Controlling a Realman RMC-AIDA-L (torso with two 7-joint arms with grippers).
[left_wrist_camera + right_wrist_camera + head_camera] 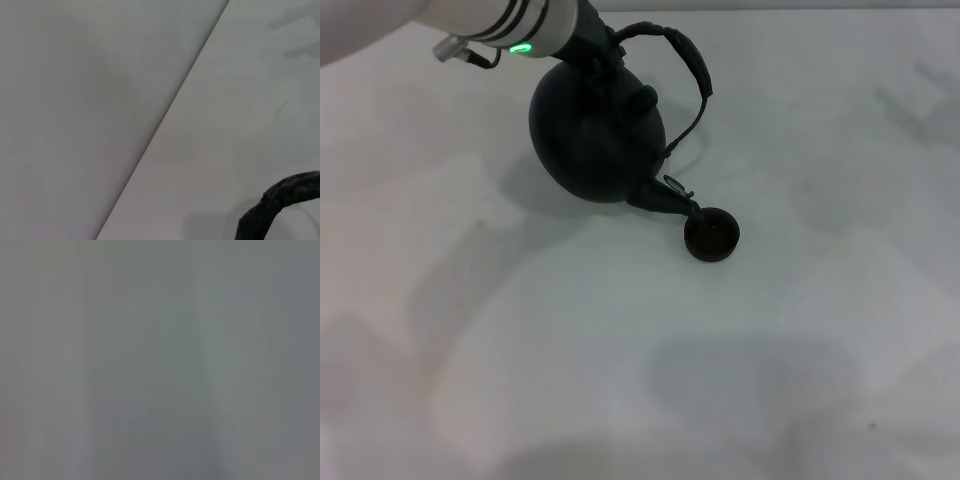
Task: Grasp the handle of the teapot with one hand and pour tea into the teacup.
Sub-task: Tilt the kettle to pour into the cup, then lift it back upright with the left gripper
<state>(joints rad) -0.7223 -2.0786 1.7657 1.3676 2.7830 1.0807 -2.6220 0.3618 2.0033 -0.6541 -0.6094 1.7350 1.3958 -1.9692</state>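
Note:
In the head view the round black teapot [595,125] is tilted, its short spout [670,198] pointing down to the rim of the small dark teacup [712,234] on the white table. The dark wrapped handle [688,58] arches over the pot's far side. My left gripper [598,50] reaches in from the upper left and is shut on the handle's near end, above the lid knob [642,98]. A piece of the handle [280,200] also shows in the left wrist view. The right gripper is out of view.
The white table [520,350] spreads all around the pot and cup, with soft shadows on it. The left wrist view shows the table's edge [165,115] running diagonally. The right wrist view shows only a blank grey surface.

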